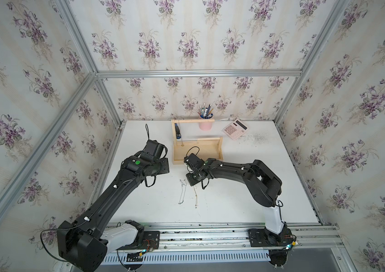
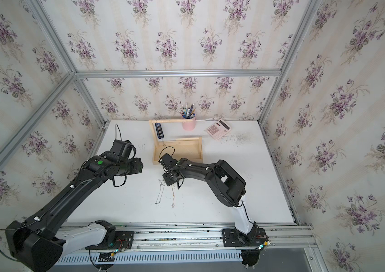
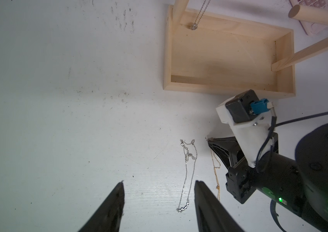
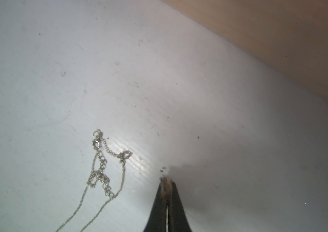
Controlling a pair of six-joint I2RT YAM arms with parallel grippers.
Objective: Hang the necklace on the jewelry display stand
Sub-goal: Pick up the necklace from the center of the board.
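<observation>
The right tool (image 4: 166, 181) is pressing onto the tabletop (image 1: 234, 193) with its tips drawn together. A tan sliver is showing between them, so it is most likely nipping the top end of the gold necklace (image 3: 217, 186), whose chain is trailing out from under the tool toward the robot's side. The rest of that necklace is lying flat, just beside the silver necklace (image 4: 100, 176) but apart from it. The left tool (image 3: 159, 182) is hovering above the tabletop with its fingers spread, holding nothing. The jewelry display stand (image 3: 219, 87) is standing just beyond the right tool, and a hanging chain (image 3: 194, 26) is dangling its pendant near the tall post. What is mattering most in this step is the grip. The bite on so fine a chain is looking slim, so the lift should be going straight up and slowly, with a check that the chain is rising with the tips rather than slipping free. The climb needs to be carrying the whole loop clear of the tabletop and the silver necklace before swinging toward a dowel, and the left tool could be helping by spreading the loop open.
</observation>
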